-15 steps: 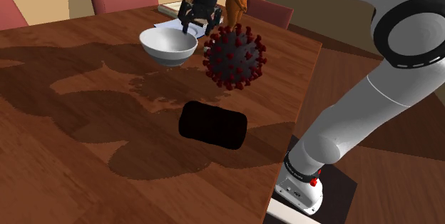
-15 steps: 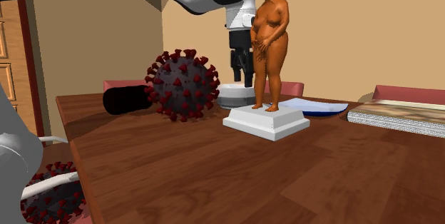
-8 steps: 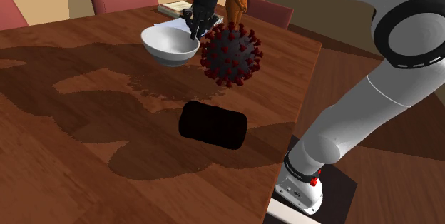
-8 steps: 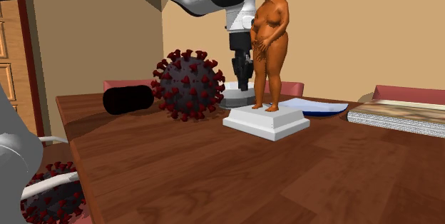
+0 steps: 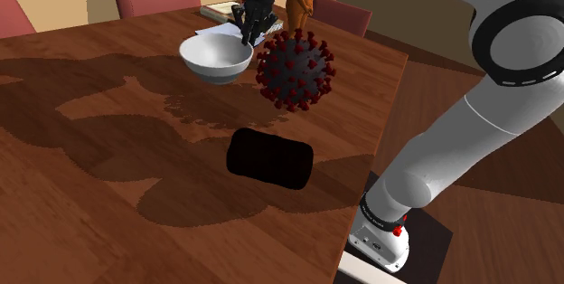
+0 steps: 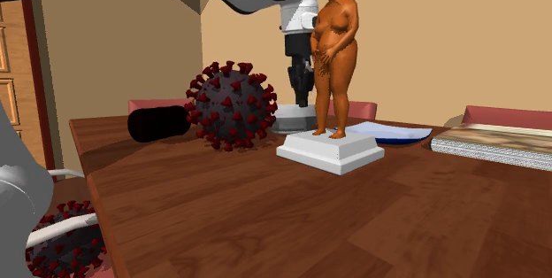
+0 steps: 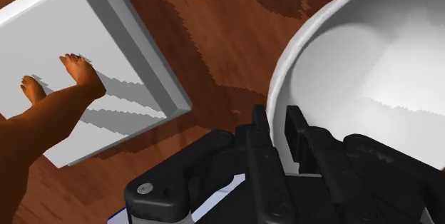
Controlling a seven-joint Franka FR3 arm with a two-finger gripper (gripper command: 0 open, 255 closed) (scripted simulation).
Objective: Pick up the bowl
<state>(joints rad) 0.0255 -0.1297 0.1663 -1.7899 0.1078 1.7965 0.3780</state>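
White bowl [image 5: 215, 56] – where is it?
You see it on the far part of the brown wooden desk [image 5: 108, 174], just beside the dark red spiky ball [image 5: 296, 69], on the shoulder view's left of that ball.
And the end effector [image 7: 278, 126]?
It hangs over the bowl's rim at the side nearest the ball. Your wrist view shows it clenched on the bowl: one black finger [image 7: 298, 126] inside the rim, the other outside, the white wall pinched between them.
Is the bowl off the desk?
You cannot tell that from these views.
What else stands near?
An orange figurine [image 6: 336, 55] on a white base stands just beside the bowl. A black cylinder [image 5: 269, 157] lies nearer the stand, well apart from the bowl, and a book [image 6: 495, 143] lies at the second exterior view's right.
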